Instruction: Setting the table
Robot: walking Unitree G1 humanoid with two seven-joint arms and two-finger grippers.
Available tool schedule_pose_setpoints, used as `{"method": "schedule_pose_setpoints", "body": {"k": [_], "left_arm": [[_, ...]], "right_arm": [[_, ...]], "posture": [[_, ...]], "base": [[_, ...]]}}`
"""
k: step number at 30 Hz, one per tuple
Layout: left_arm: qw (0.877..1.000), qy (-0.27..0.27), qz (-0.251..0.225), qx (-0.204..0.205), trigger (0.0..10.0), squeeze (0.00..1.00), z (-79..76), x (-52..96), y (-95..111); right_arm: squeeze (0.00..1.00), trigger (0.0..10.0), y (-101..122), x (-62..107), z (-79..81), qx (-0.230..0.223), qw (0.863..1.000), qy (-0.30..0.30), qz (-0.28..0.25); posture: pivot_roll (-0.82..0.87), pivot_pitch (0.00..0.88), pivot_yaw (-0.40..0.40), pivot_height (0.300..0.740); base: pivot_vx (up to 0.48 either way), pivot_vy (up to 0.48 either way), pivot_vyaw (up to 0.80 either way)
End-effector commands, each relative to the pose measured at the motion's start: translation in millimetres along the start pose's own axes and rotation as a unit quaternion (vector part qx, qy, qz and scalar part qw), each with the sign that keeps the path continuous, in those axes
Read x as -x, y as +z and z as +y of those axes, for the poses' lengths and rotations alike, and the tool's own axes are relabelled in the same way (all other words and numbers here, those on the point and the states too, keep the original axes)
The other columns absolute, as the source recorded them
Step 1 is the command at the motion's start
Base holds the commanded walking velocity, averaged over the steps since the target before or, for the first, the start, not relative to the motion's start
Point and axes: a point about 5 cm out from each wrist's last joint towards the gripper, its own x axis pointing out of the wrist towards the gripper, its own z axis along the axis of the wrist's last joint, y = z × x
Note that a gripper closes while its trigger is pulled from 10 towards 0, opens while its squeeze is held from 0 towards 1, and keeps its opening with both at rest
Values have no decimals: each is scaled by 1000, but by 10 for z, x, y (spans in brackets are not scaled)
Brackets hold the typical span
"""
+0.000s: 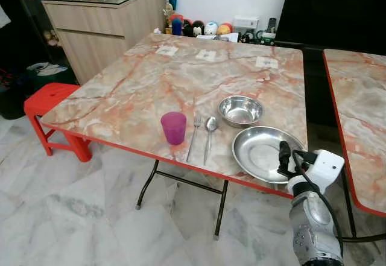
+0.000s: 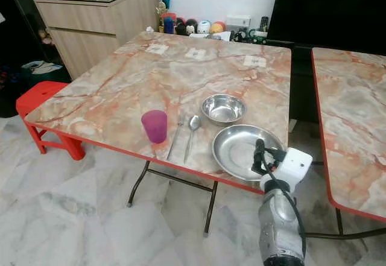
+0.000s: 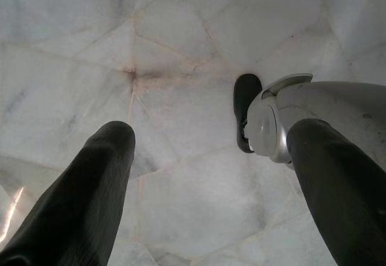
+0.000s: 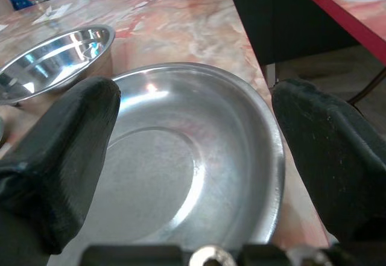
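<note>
Hovering: right gripper [image 1: 283, 157] open, fingers astride the near rim of the plate [image 1: 260, 151] | left gripper [image 3: 211, 175] open, idle above the floor | plate at table [image 1: 145, 79] near edge, just ahead of gripper | bowl [image 1: 240, 110] beyond | spoon [image 1: 209, 134], fork [image 1: 194, 134], cup [image 1: 174, 127] leftward

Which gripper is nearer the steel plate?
Right. The right gripper hovers open at the steel plate's near rim; the left gripper hangs open over the floor, away from it.

One cup [image 1: 174, 126], fork [image 1: 194, 136], spoon [image 1: 209, 134], bowl [image 1: 240, 110], plate [image 1: 262, 152].
</note>
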Motion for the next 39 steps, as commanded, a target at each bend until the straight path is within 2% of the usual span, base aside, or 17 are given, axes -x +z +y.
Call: {"method": "schedule_pose_setpoints", "body": {"k": [1,7,10,14,18,34,35,36,37,39], "left_arm": [[1000,6,8,6,10000,0,22,13,-53],[1000,5,9,2,10000,0,29,14,-55],[1000,4,9,0,10000,0,30,15,-55],[1000,4,8,0,10000,0,33,16,-56],[1000,5,9,1,10000,0,34,17,-61],[1000,5,10,0,10000,0,30,17,-65],[1000,5,10,0,10000,0,29,16,-64],[1000,5,10,0,10000,0,27,16,-63],[1000,5,10,0,10000,0,26,16,-63],[1000,5,10,1,10000,0,25,16,-62]], "right_arm": [[0,10000,-10,14,-48,-8,1000,-15,4],[0,10000,-31,29,-113,-9,999,-30,18],[0,10000,-76,31,-111,-23,999,-30,36],[0,10000,-111,3,-99,-16,998,-25,52],[0,10000,-117,-16,-96,-36,997,-32,56],[0,10000,-207,-20,-102,-46,994,-39,91],[0,9216,-212,-25,-98,-45,994,-39,95],[0,9216,-223,-26,-100,-40,993,-40,100],[0,353,-233,-26,-101,-39,993,-41,104],[0,0,-254,-26,-98,-41,992,-41,110]], "posture": [[8,51,15,740],[4,46,18,740],[5,44,18,740],[11,46,17,740],[14,46,17,740],[20,41,15,740],[21,41,15,740],[20,41,14,740],[21,39,13,740],[21,38,13,740]], "base": [[0,0,0],[0,0,0],[0,0,0],[0,0,0],[0,0,0],[0,0,0],[0,0,0],[0,0,0],[0,0,0],[0,0,0]]}}
